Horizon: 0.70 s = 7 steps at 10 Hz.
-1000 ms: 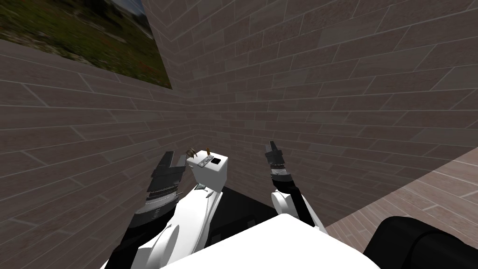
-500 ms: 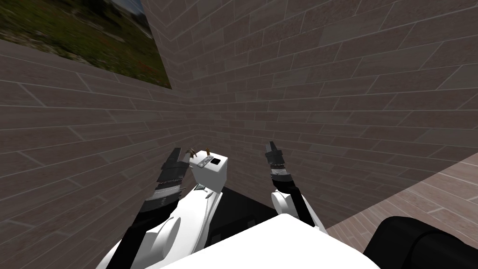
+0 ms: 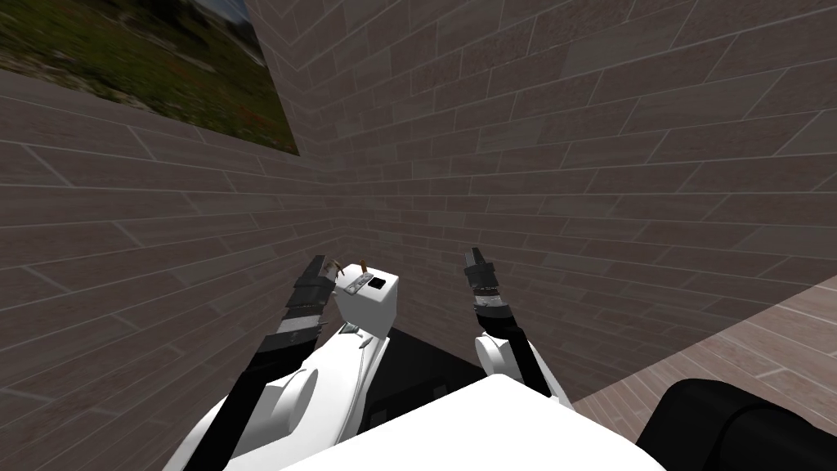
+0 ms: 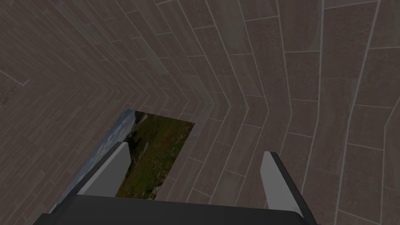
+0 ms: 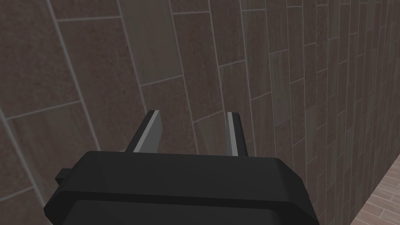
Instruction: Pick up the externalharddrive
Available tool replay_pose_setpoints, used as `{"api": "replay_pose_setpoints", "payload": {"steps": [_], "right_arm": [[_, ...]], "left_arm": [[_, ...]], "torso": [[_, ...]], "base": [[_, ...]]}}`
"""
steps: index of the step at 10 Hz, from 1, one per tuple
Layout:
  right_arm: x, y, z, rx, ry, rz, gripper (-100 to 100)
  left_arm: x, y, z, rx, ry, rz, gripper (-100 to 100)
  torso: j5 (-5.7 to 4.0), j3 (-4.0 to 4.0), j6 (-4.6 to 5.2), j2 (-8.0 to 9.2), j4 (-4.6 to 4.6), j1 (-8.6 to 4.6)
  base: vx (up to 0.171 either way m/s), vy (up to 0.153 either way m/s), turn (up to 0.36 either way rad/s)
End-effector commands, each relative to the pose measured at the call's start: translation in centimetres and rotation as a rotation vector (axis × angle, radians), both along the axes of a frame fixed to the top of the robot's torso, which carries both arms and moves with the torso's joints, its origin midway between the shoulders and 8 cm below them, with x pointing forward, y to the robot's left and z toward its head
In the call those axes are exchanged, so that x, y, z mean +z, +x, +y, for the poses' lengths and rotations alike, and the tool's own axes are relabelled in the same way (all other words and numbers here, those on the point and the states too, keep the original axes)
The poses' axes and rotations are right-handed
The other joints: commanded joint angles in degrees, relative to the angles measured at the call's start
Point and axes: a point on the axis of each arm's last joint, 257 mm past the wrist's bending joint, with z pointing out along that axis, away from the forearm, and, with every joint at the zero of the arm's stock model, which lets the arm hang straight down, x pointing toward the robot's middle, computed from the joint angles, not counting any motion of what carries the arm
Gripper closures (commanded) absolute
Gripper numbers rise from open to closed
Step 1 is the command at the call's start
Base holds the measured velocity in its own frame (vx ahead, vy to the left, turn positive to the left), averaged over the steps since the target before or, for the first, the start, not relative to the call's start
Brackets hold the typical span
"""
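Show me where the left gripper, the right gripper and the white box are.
left gripper point(image 4: 197, 148): left wrist view, midway between fingertips.
right gripper point(image 5: 194, 113): right wrist view, midway between fingertips.
white box point(image 3: 372, 311): head view, side face.

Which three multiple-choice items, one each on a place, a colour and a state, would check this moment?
1. The landscape picture is:
A. flat on the floor
B. on the left-hand wall
C. on the ceiling

2. The block between the two arms, with small things on top, is:
A. white
B. red
C. green

3. The left claw is:
A. shut on a box
B. shut, empty
C. open, empty

Answers:
1. B: the head view shows it high on the wall at the robot's left.
2. A: its top and sides are drawn white.
3. C: the left wrist view shows its fingers wide apart with nothing held between them.
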Motion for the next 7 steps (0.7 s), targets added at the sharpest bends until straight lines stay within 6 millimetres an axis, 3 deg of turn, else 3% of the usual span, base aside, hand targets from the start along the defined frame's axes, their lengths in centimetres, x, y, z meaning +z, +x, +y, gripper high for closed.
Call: {"api": "replay_pose_setpoints", "payload": {"steps": [1, 7], "right_arm": [[0.0, 0.0, 0.0, 0.0, 0.0, 0.0, 0], [0.0, 0.0, 0.0, 0.0, 0.0, 0.0, 0]], "left_arm": [[-0.7, 0.9, 0.0, 0.001, -0.003, 0.04, -100], [-2.2, 3.6, 0.1, 0.001, -0.01, 0.145, -100]], "torso": [[0.0, 0.0, 0.0, 0.0, 0.0, 0.0], [0.0, -0.01, 0.0, -0.01, -0.01, -0.02]], "base": [[0.012, -0.009, 0.005], [0.011, -0.008, 0.003]]}}
